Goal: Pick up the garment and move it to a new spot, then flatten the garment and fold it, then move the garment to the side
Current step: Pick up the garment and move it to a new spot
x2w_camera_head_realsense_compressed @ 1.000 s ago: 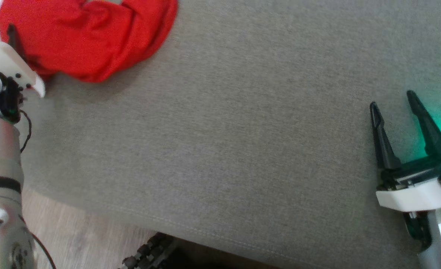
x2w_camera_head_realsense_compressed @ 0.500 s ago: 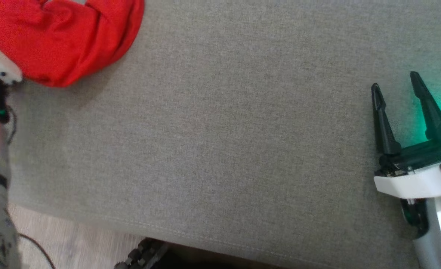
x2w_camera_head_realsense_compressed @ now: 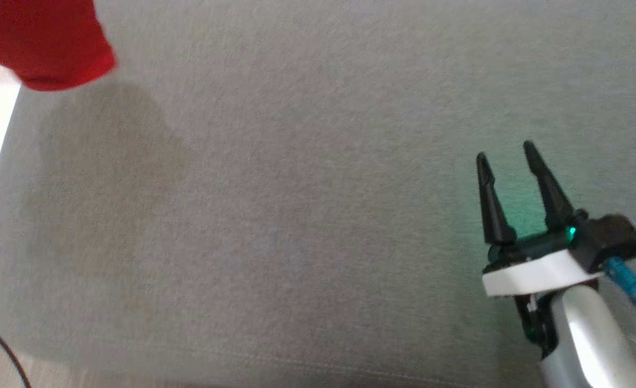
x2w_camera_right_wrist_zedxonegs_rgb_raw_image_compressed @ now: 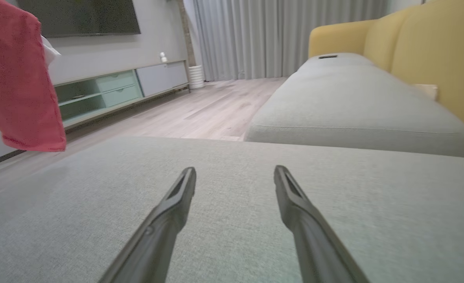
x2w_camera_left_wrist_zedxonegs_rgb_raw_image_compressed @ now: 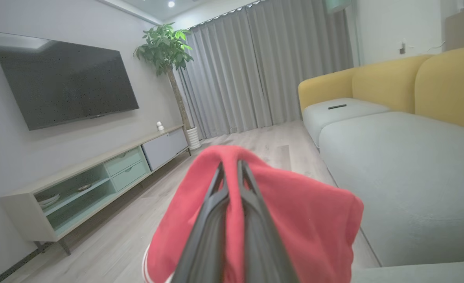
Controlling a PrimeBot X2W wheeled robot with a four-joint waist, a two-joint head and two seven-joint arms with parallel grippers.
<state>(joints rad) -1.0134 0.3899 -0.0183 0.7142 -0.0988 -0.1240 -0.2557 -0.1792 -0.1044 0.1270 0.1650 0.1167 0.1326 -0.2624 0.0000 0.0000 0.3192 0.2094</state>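
Head view and two wrist views of a garment-handling task. The red garment (x2w_camera_left_wrist_zedxonegs_rgb_raw_image_compressed: pixel 302 220) is gripped by the left claw (x2w_camera_left_wrist_zedxonegs_rgb_raw_image_compressed: pixel 230 165), whose two dark fingers are pressed together on a fold of the cloth. The rest of the fabric is draped down both sides of the fingers. In the head view the garment is seen at the upper left corner, and a soft shadow is cast beneath it on the grey seat cushion (x2w_camera_head_realsense_compressed: pixel 296 215). In the right wrist view it hangs in the air at the upper left, apart from the cushion (its lower hem is seen against the wooden floor (x2w_camera_right_wrist_zedxonegs_rgb_raw_image_compressed: pixel 216 106) and the cabinet behind).

The right claw (x2w_camera_head_realsense_compressed: pixel 504 153) is held open and empty at the lower right of the head view. Its fingers are spread and pointed up the frame, low over the cushion, and a green glow is thrown on the fabric between them.

Behind the garment, in the left wrist view, a wall-mounted television (x2w_camera_left_wrist_zedxonegs_rgb_raw_image_compressed: pixel 67 82), a long low cabinet (x2w_camera_left_wrist_zedxonegs_rgb_raw_image_compressed: pixel 98 177), a potted plant (x2w_camera_left_wrist_zedxonegs_rgb_raw_image_compressed: pixel 163 47) and grey curtains (x2w_camera_left_wrist_zedxonegs_rgb_raw_image_compressed: pixel 263 67) are shown. A yellow backrest (x2w_camera_left_wrist_zedxonegs_rgb_raw_image_compressed: pixel 448 86) is seen at the right, above further grey seats.
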